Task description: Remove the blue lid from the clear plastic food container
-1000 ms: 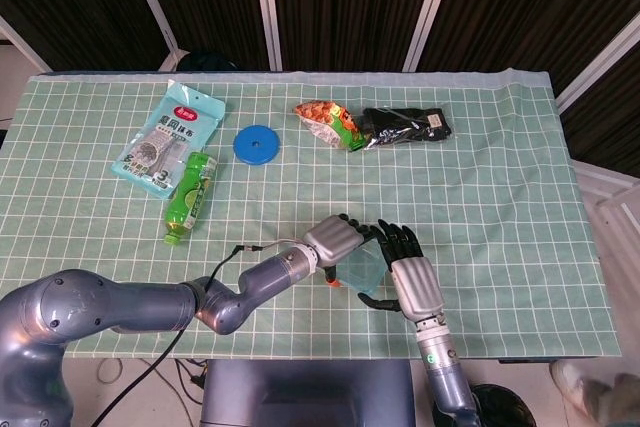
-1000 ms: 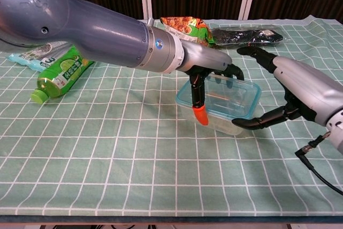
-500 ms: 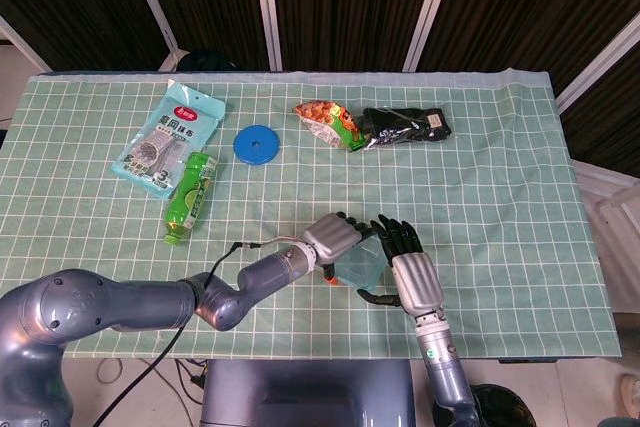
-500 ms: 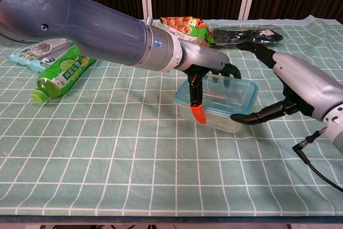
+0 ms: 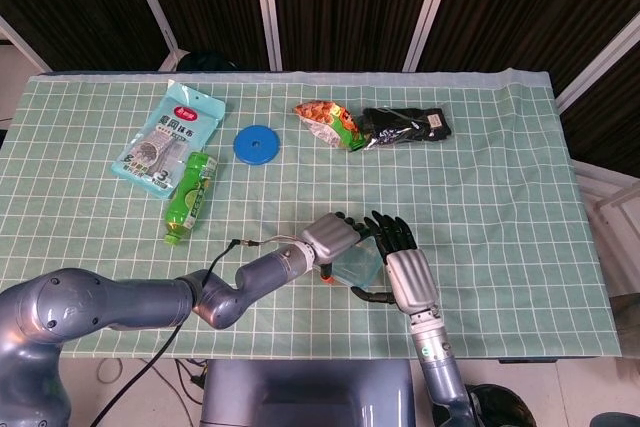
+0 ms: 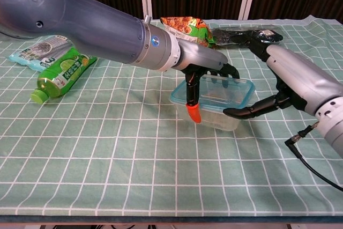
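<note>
The clear plastic food container (image 5: 357, 267) (image 6: 225, 97), with its blue-rimmed lid on, sits near the table's front edge between both hands. My left hand (image 5: 330, 237) (image 6: 206, 65) grips its left end, fingers curled over the lid's far edge and the orange-tipped thumb (image 6: 192, 112) pressed against the near wall. My right hand (image 5: 405, 272) (image 6: 289, 79) is spread wide around the right end. Its thumb touches the container's near right corner, while its fingers reach past the far side without closing.
A round blue disc (image 5: 256, 143) lies at the back left, beside a green bottle (image 5: 190, 192) (image 6: 61, 73) and a pale blue pouch (image 5: 168, 142). A snack bag (image 5: 325, 122) (image 6: 187, 28) and a black packet (image 5: 405, 125) (image 6: 246, 36) lie at the back centre.
Both hands and the container between them have shifted a little to the left. The right thumb has come closer along the container's near side.
</note>
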